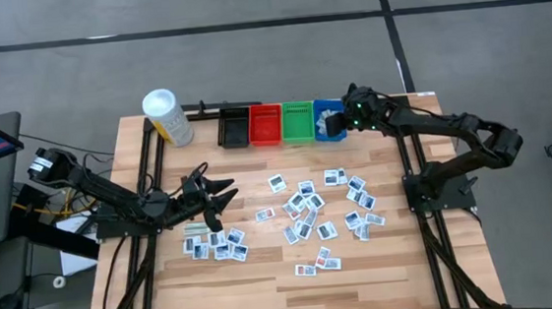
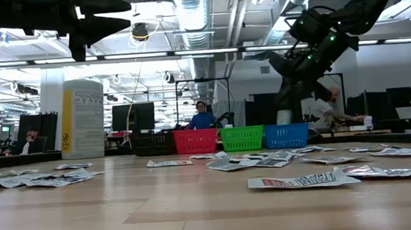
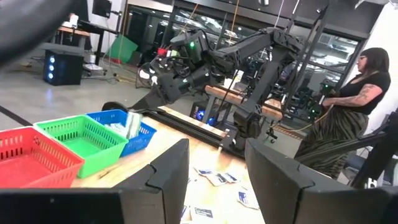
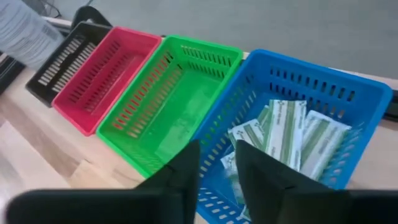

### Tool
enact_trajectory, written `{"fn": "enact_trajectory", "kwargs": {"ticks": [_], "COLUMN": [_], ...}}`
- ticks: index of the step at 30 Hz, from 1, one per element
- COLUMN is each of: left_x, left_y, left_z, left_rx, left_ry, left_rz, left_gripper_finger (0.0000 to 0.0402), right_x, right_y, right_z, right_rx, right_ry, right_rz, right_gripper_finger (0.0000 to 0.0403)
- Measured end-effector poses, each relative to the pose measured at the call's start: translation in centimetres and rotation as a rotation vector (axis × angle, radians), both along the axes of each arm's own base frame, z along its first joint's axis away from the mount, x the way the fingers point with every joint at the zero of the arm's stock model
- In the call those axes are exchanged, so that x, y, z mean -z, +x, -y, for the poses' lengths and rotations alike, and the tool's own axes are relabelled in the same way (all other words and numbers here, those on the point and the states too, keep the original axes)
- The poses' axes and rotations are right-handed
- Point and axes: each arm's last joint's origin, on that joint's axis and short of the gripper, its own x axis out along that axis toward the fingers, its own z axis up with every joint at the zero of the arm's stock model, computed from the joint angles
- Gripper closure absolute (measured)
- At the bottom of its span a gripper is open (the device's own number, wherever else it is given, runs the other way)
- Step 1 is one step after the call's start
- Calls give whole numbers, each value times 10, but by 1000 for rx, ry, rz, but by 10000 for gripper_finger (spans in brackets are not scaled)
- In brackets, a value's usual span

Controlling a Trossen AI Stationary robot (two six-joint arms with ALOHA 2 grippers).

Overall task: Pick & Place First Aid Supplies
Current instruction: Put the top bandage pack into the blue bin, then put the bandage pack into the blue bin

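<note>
Packets (image 1: 312,214) lay thin, light and probably slippery mid-surface; lift one by an edge. Left end effector (image 1: 218,197) gaped empty beside them; right end effector (image 4: 217,163), parted with nothing between its fingers, hung over the blue bin (image 4: 373,102).

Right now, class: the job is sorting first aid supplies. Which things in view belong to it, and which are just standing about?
Belong to the job:
- white packets scattered on the table
- pale-green strips in the blue bin

Just standing about:
- yellow bottle
- black bin

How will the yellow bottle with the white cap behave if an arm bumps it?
The yellow bottle stands upright and tall on a narrow base, so it would probably tip. It looks round, so once down it would likely roll. Whether it is full or empty cannot be told.
</note>
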Motion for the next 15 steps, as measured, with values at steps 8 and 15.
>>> {"fn": "enact_trajectory", "kwargs": {"ticks": [8,15], "left_x": [1,15], "left_y": [0,0], "left_z": [0,1], "left_rx": [0,4], "left_ry": [5,70], "left_rz": [-11,-152], "left_gripper_finger": [243,243], "right_x": [-1,-14], "right_y": [8,22], "right_z": [-9,-35], "right_rx": [-50,-17], "right_ry": [-32,-171], "right_rz": [-6,-32], "right_gripper_finger": [234,214]}}
